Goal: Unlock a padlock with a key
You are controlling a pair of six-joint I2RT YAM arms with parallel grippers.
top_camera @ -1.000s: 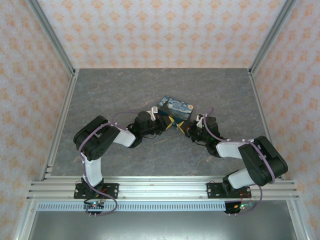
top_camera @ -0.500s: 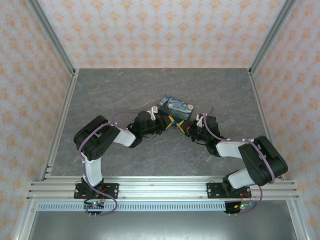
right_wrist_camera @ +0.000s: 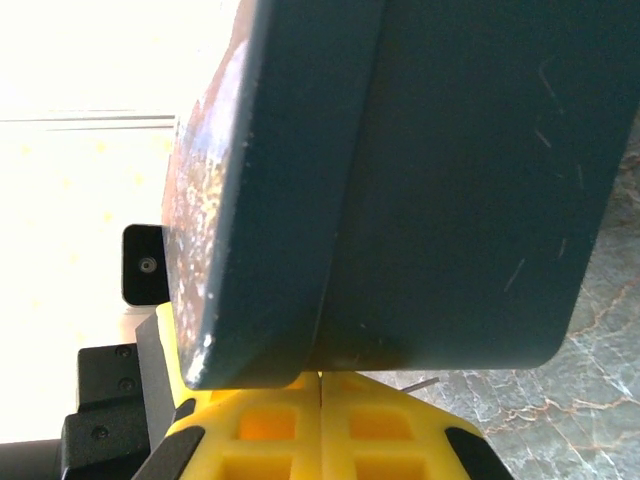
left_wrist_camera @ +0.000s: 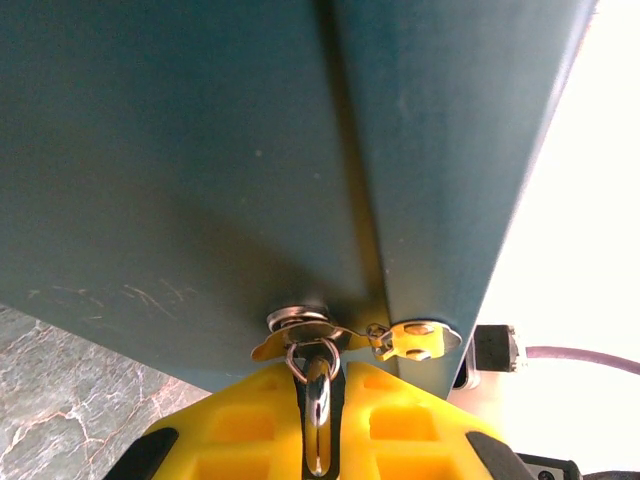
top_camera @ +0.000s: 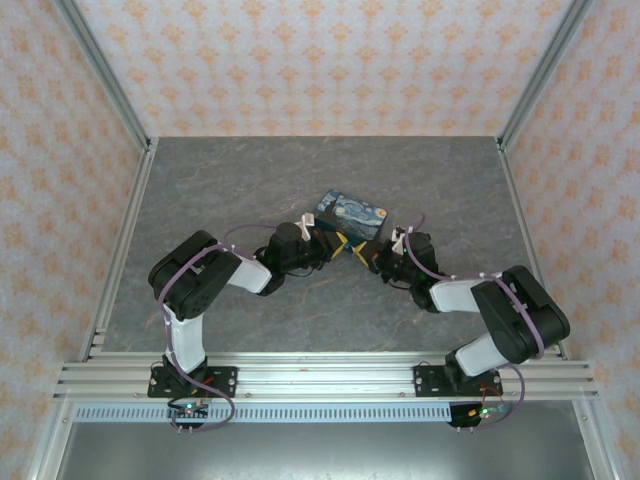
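Note:
The padlock, a blue body with a swirled night-sky print, lies on the table and looms dark teal in the left wrist view. A metal key sits in the round keyhole on its front side. A small ring joins the key to a shiny key ring. My left gripper is shut on that key ring, close under the keyhole. My right gripper is shut, its yellow tips against the padlock's lower edge; nothing shows between them. In the top view both grippers meet at its near side.
A second small metal tag hangs on the ring to the right of the keyhole. A thin pale sliver pokes out beyond my right finger. Grey marble tabletop stretches around, bounded by aluminium rails and patterned walls.
The right arm's elbow has shifted slightly to the left. The grippers, the key and the padlock stay as they were.

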